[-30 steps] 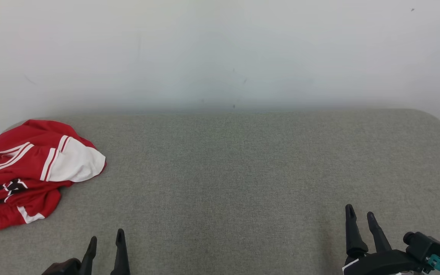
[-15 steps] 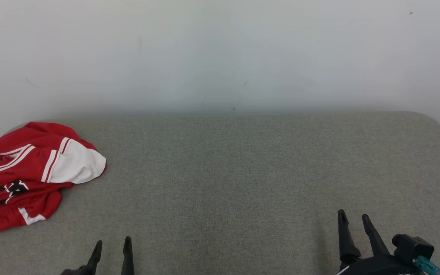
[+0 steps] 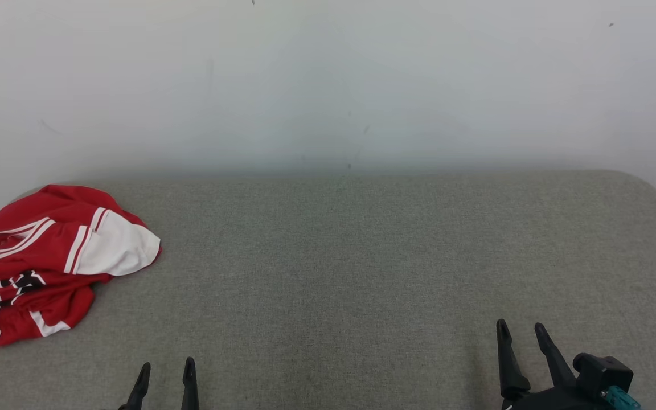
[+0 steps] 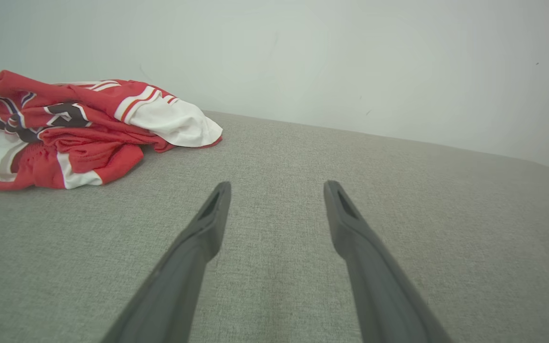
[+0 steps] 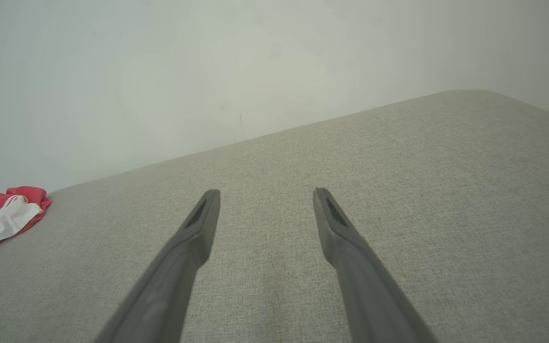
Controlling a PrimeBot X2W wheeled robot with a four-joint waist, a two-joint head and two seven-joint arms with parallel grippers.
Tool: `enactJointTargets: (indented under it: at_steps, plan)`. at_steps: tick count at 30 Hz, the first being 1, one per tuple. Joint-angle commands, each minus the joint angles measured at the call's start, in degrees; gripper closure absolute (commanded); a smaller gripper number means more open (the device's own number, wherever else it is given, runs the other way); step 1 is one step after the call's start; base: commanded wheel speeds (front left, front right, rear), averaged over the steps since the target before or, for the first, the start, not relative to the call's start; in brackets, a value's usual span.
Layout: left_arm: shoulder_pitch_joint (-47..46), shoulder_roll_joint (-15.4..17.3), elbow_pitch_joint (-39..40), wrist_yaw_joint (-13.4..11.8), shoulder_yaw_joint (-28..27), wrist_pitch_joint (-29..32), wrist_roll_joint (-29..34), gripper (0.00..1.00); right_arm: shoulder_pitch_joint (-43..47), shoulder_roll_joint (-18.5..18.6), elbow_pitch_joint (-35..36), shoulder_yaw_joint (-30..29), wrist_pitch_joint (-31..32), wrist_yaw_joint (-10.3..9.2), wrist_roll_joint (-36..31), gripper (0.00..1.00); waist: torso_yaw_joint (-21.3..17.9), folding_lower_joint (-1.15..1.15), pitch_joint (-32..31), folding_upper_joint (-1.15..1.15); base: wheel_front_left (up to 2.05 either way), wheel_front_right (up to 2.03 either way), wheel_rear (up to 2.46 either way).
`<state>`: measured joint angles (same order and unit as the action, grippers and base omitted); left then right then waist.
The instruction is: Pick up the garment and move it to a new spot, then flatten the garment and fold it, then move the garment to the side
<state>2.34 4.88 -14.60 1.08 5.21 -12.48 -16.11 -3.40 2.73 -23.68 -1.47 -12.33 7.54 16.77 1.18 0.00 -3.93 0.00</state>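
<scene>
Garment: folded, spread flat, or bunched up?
Bunched up: the red and white garment lies in a crumpled heap, layers overlapping, on the grey surface.

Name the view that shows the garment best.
Left wrist view: garment is closest and largest, folds and lettering clear. Head view shows it smaller, clipped at left edge; right wrist view, just a corner.

Bare, lab-like room: grey fabric-topped table (image 3: 362,256), plain white wall (image 3: 328,85).

Head: high, facing forward-down onto grey surface (image 3: 328,273) | Wrists: low over it, facing wall (image 4: 350,57) | Shared: garment (image 3: 49,256), leftward of left gripper (image 4: 277,183) and right gripper (image 5: 266,190)
</scene>
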Motion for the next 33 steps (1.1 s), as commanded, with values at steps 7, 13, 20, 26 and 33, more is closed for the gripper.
enactJointTargets:
  at_steps: [7, 13, 20, 26, 33]
  plan:
    - [1.3, -0.4, 0.4, 0.1, -1.0, -1.2, 4.0, 0.0, 0.5, 0.2, -0.3, 0.6, -1.2, -0.08, -3.4, 0.0, 0.2, 0.0, -0.3, 0.0, 0.0, 0.0, 0.0]
    - [2.1, -0.7, 0.3, 0.4, -1.3, -1.8, 6.5, 0.0, 0.9, 0.2, -0.5, 1.0, -1.9, -0.09, -5.8, 0.0, 0.3, 0.0, -0.7, 0.0, 0.0, 0.0, 0.0]
    - [2.5, -0.9, 0.2, 0.5, -1.6, -2.5, 9.6, 0.0, 0.8, 0.2, -1.1, 1.7, -2.6, -0.09, -8.3, 0.0, 0.4, 0.0, -1.0, 0.0, 0.0, 0.0, 0.0]
    - [2.8, -1.2, 0.1, 0.6, -2.0, -2.8, 11.3, 0.0, 0.8, 0.2, -1.6, 1.8, -3.0, -0.1, -9.5, 0.0, 0.5, 0.0, -1.1, 0.0, 0.0, 0.0, 0.0]
    - [2.8, -1.4, -0.2, 0.8, -2.5, -2.8, 10.9, 0.0, 0.9, 0.2, -1.7, 1.8, -3.0, -0.1, -9.1, 0.0, 0.6, 0.0, -1.2, 0.0, 0.0, 0.0, 0.0]
